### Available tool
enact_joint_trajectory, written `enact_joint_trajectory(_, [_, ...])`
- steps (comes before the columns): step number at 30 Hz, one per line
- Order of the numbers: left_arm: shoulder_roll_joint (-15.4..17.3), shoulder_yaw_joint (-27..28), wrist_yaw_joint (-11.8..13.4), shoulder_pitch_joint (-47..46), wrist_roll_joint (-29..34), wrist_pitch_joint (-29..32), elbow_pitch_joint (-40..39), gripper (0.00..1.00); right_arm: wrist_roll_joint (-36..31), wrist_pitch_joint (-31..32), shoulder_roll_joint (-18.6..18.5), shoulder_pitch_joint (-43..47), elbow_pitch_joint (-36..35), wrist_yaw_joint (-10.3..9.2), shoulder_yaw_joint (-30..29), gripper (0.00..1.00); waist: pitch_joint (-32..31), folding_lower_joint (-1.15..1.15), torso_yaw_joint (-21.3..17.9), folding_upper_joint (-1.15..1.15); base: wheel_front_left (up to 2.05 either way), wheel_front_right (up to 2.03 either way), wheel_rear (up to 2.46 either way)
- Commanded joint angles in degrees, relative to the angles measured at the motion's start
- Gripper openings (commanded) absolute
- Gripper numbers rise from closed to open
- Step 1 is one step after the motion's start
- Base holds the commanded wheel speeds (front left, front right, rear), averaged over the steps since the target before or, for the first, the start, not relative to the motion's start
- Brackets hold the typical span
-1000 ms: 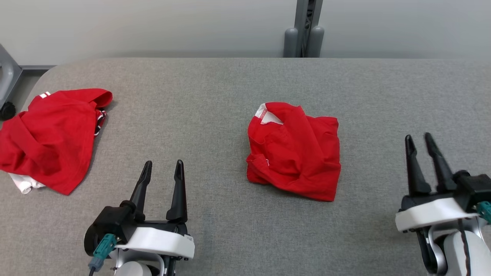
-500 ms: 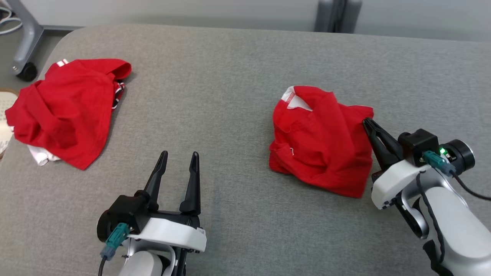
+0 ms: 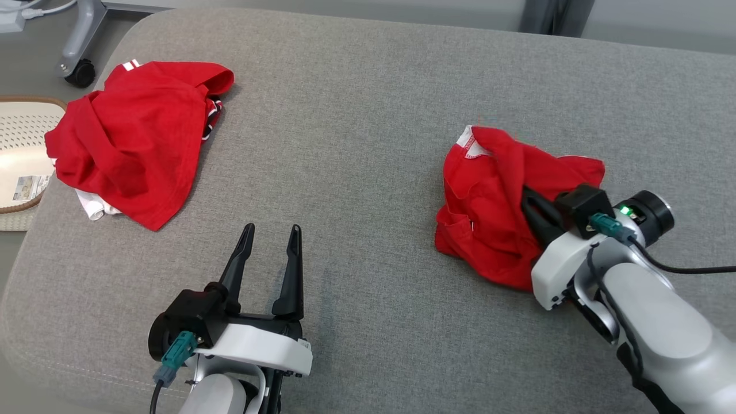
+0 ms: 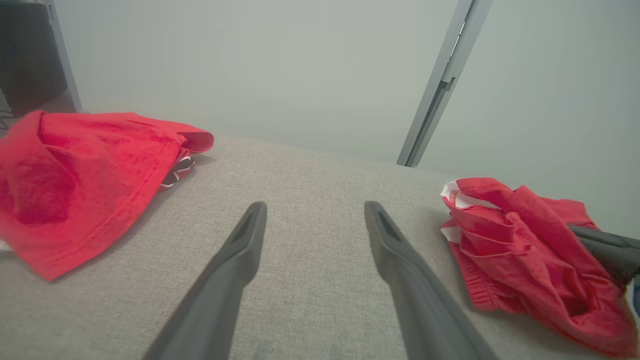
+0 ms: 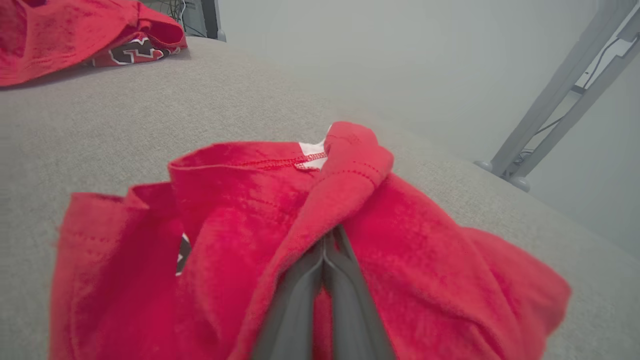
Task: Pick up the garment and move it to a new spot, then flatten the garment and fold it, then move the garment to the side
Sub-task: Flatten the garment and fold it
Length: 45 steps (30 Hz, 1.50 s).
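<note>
Left gripper (image 3: 272, 230), nearest: fingers spread wide, empty. Right gripper (image 3: 530, 202): fingers pinched together on a raised fold of the red garment (image 3: 489, 230), which lies crumpled at mid-right of the grey tabletop (image 3: 356, 144). Risk: the thin fold may slip out on lifting, dropping the bundle.

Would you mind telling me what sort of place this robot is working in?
Most likely a robotics lab or test room rather than a home: a padded grey table bearing a red garment, a bare pale wall with a metal post, and a wheeled stand's caster beside the table.
</note>
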Motion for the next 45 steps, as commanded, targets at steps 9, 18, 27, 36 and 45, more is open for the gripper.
enact_joint_trajectory(9, [0.2,-0.2,0.6,-1.1,-0.6,-0.1,0.2,1.00,1.3,-1.0,-0.6,-2.9,3.5,0.01,2.8,0.00,-0.1,0.00,0.0,0.00,0.00,0.00,0.00])
enact_joint_trajectory(18, [0.2,-0.3,0.8,-0.6,-1.0,-0.1,0.3,1.00,-0.6,-2.3,1.5,-4.1,4.5,0.01,-1.6,0.00,-0.8,0.00,-0.5,0.00,0.00,0.00,0.00])
enact_joint_trajectory(27, [0.2,-1.1,0.9,-0.9,-1.5,-0.1,0.5,1.00,-2.4,0.0,4.1,-4.6,0.9,0.01,-2.5,0.00,-1.0,0.00,0.2,0.00,0.00,0.00,0.00])
enact_joint_trajectory(36, [0.2,-0.8,0.8,0.0,-1.8,-0.1,0.5,1.00,-3.3,4.3,5.3,-1.8,-2.1,0.00,-3.1,0.00,-1.4,0.00,1.5,0.00,0.00,0.00,0.00])
enact_joint_trajectory(45, [0.2,-1.1,0.9,-0.2,-2.0,-0.1,0.6,1.00,1.2,13.5,4.3,-2.5,0.6,0.01,-1.6,0.00,-1.7,0.00,1.4,0.00,0.00,0.00,0.00])
